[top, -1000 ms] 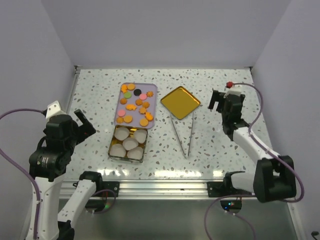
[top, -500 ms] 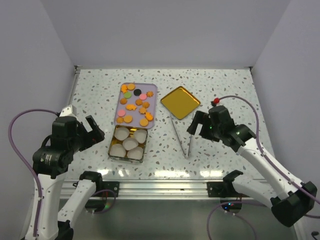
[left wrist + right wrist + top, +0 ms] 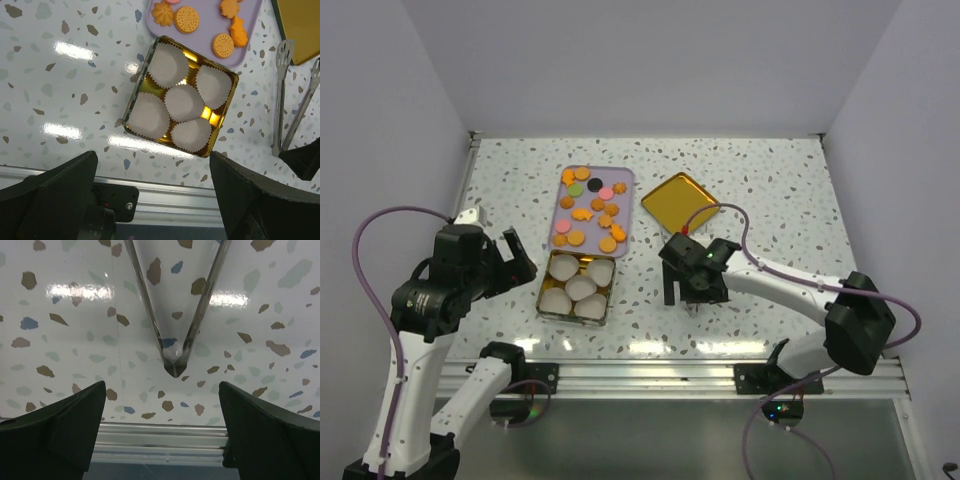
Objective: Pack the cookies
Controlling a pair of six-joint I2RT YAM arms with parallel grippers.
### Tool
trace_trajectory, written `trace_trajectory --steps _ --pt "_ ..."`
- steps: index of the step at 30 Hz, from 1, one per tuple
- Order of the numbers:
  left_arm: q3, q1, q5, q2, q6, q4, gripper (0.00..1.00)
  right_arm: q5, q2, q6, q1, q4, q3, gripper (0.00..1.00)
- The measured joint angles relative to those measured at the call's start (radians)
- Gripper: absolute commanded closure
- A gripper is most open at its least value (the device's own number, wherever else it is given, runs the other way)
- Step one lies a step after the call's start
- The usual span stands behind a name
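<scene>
**Right gripper spread wide above the tongs' hinge**

The right gripper (image 3: 162,390) hangs over the joined end of the metal tongs (image 3: 172,357), its two fingers (image 3: 70,430) far apart and gripping nothing. In the wrist view the hinge sits between the fingers, and the tongs' two arms spread away from it across the speckled table (image 3: 770,200). The fingers do not touch the table.

The left gripper (image 3: 154,165) is also opened wide and holds nothing. It is poised near the left side of a square gold tin (image 3: 231,95) that holds five white paper cups (image 3: 182,102).

The cookies (image 3: 592,210) lie loose on a lilac tray (image 3: 630,180) just behind the tin. Most are orange rounds and stars, with a pink, a green and a black one among them. None is in the cups. A gold lid (image 3: 680,203) lies flat to the right of the tray, near the tongs' open ends.
</scene>
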Motion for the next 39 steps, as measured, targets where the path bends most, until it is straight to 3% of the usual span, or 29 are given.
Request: trace_trajectory --steps 13,29,32,39 --pt "0.062 -0.004 -0.003 0.031 0.025 -0.006 0.00 0.073 0.219 -0.027 -0.007 0.079 0.103 0.01" --pt "0.041 -0.005 -0.016 0.071 0.023 -0.001 0.00 0.004 0.228 -0.080 -0.186 0.269 -0.029 0.01" --pt "0.031 -0.005 -0.016 0.084 0.020 0.007 0.00 -0.013 0.256 -0.104 -0.183 0.292 -0.012 0.07" --pt "0.015 -0.005 -0.019 0.103 0.017 0.013 0.00 -0.013 0.275 -0.138 -0.183 0.307 0.006 0.47"
